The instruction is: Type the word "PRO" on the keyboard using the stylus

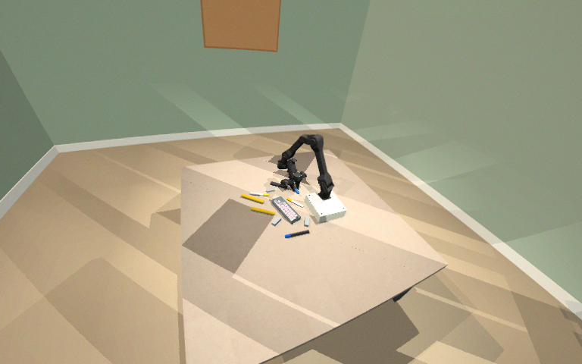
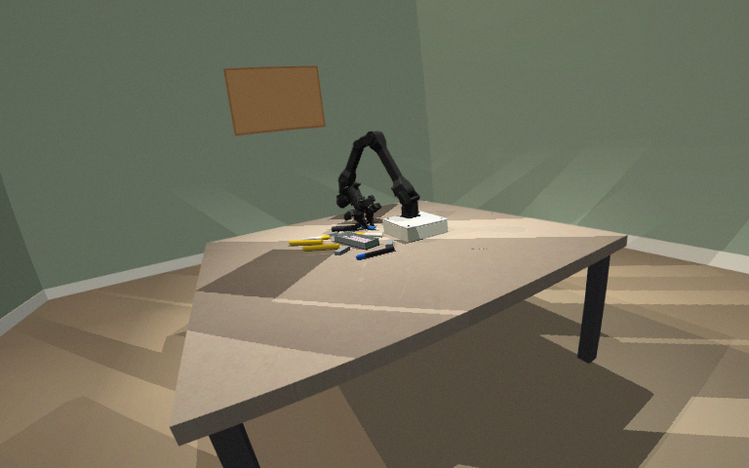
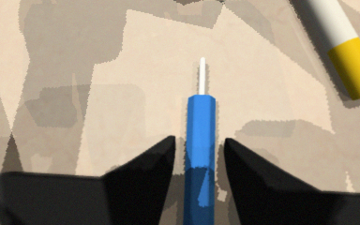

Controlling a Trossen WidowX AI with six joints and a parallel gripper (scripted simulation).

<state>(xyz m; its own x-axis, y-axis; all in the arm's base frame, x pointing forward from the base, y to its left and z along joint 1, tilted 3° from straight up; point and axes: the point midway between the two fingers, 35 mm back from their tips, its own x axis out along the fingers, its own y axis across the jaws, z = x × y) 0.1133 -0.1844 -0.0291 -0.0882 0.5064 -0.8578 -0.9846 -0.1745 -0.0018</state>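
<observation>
One blue stylus (image 1: 296, 191) (image 2: 371, 227) (image 3: 201, 131) with a thin white tip is seen lying on the desk (image 1: 285, 279) (image 2: 332, 290), beyond the keyboard (image 1: 286, 209) (image 2: 356, 240) and left of the white base box (image 1: 326, 211) (image 2: 414, 231). Handling, as judged: light, stiff, faceted barrel, likely not fragile; smooth plastic may be slippery, and rolling or twisting under key pressure is possible. Grip is best taken on the blue barrel, square across it, far enough back that the narrow tip is left free for pressing; the tip itself should be avoided.

Gripper (image 1: 295, 187) (image 2: 367, 224) (image 3: 200, 142) is poised over the barrel with fingers part-way apart, nothing clamped; a gap is shown on each side. In the wrist view the stylus is roughly centred and lined up lengthwise between them, tip projecting past the fingertips. A white-and-yellow marker (image 1: 295, 202) (image 2: 373, 234) (image 3: 355, 61) is placed nearby, between stylus and keyboard. Exact height over the desk cannot be told.
</observation>
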